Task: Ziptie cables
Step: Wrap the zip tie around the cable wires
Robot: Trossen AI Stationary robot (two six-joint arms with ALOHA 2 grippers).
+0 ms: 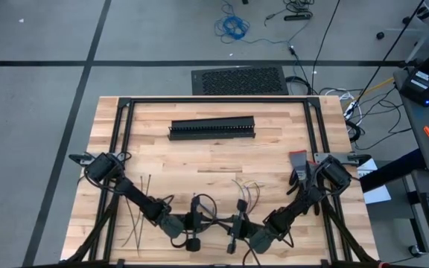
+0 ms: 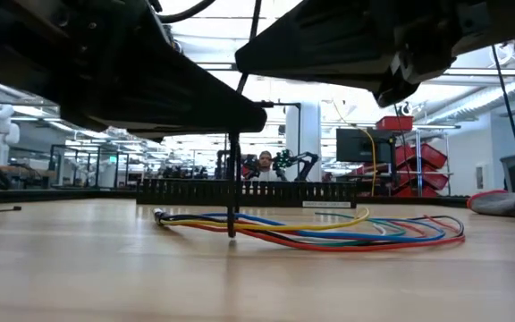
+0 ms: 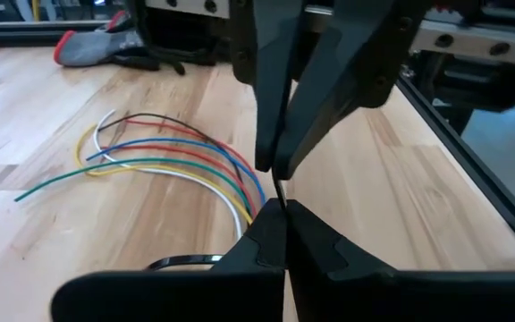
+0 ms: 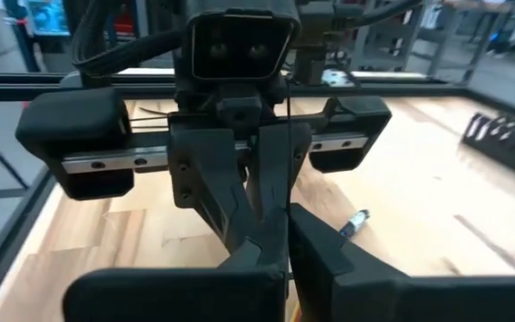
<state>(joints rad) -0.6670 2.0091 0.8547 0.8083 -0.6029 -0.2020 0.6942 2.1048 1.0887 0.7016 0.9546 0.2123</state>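
- Cables [image 2: 329, 234]: loose bundle of thin coloured wires lying flat on the wooden worktop [image 1: 199, 152], near the front middle, on the near side of the long black slotted duct [image 1: 212, 129].
- High view: bundle sits just ahead of the two pincers, which meet nose to nose at the front centre; it lies slightly nearer the right arm's side.
- Long axis of the bundle runs roughly side to side in the low view, one end gathered, the far end fanned out.
- Left pincer [image 3: 275, 234]: pressed together, pinching a thin dark upright strip, apparently a ziptie [image 2: 232, 192], whose lower tip stands at the gathered end of the wires.
- Right pincer [image 4: 286, 234]: pressed together too, facing the left one, closed on that same thin strip as far as I can tell.
- Spare zipties [image 1: 137, 214] lie scattered on the worktop at the left, well apart from the bundle.
- Judgement: the coming move turns on getting the strip under or around the gathered end, crosswise to the wires.
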